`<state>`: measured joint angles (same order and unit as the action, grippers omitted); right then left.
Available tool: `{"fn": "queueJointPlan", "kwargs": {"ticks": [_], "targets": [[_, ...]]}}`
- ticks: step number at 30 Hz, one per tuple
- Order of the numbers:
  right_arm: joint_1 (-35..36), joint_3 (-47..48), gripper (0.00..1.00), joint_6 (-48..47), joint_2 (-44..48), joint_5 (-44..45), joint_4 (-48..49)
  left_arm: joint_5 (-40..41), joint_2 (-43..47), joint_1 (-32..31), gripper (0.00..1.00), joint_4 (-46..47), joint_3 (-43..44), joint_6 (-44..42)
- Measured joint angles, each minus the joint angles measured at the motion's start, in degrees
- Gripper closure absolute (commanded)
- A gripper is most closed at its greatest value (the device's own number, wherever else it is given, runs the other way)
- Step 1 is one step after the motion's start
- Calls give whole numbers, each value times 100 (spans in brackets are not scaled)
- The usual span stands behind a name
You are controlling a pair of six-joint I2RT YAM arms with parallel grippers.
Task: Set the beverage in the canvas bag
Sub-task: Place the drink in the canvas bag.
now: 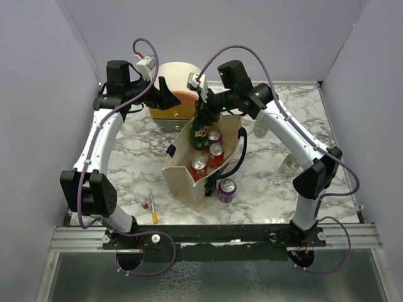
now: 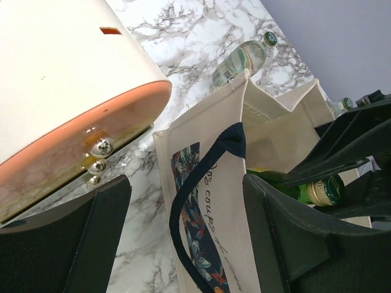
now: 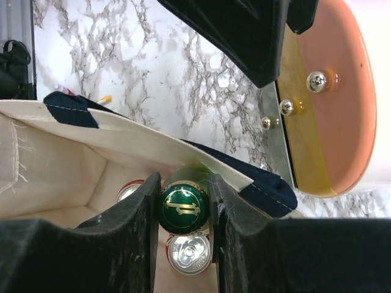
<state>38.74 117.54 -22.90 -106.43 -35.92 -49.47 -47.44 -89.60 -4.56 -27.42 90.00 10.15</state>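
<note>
**Bottle may topple on release**

The right gripper (image 3: 183, 183) pinches the green bottle (image 3: 183, 209) by its cap, lower centre of the wrist view, inside the canvas bag (image 3: 79, 134) above the cans (image 3: 189, 253). Let go crooked, it could tip, and the jaws may snag the navy handle (image 3: 67, 110). The left gripper (image 2: 184, 180) gapes empty.

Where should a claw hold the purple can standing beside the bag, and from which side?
Probably from above, closing on the round wall of the purple can near its top. It stands upright, and the bag sits close against its left side in the overhead view, so pinch its near and far sides.
</note>
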Motion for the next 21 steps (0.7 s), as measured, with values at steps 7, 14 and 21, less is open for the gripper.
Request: {"fn": "queueJointPlan", "kwargs": {"ticks": [7, 14, 21], "targets": [[31, -472, 99, -92, 0, -105, 317, 31, 0, 0, 24, 0, 0, -92], [31, -800, 99, -240, 0, -105, 549, 35, 4, 0, 25, 2, -2, -118], [31, -1200, 99, -448, 37, -105, 713, 37, 48, 0, 25, 42, -57, -214]]}}
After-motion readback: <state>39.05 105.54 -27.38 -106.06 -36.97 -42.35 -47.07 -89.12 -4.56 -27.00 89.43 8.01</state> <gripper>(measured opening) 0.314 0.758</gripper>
